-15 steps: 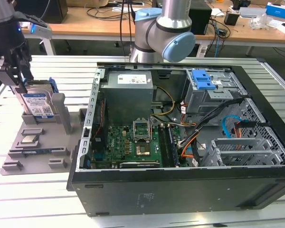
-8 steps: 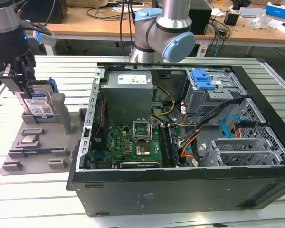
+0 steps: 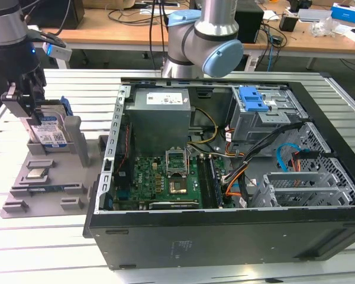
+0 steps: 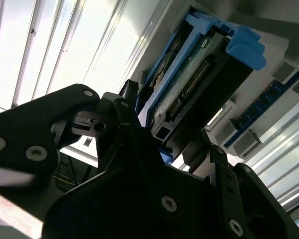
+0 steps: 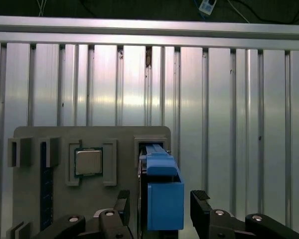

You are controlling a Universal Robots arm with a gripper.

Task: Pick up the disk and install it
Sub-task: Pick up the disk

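Note:
The disk [image 3: 49,131] stands on edge in a slot of the grey holder [image 3: 44,189], at the exterior view's left, on the slatted metal table. It is silver with a white-and-blue label and a bright blue frame. My gripper [image 3: 25,105] hangs right at its upper end. In the first wrist view the disk's blue frame [image 5: 162,191] runs between my two black fingers [image 5: 122,205], with a gap on each side. My gripper [image 5: 162,206] is open and straddles it. In the second wrist view the disk [image 4: 189,94] shows its connector edge just beyond my gripper [image 4: 164,137].
A square silver processor chip [image 3: 35,173] [image 5: 88,162] lies in the holder beside the disk. The open computer case [image 3: 225,236] takes up the middle and the exterior view's right, with a motherboard [image 3: 165,177], cables and a grey drive cage with a blue latch [image 3: 253,99]. The arm's base [image 3: 201,35] stands behind it.

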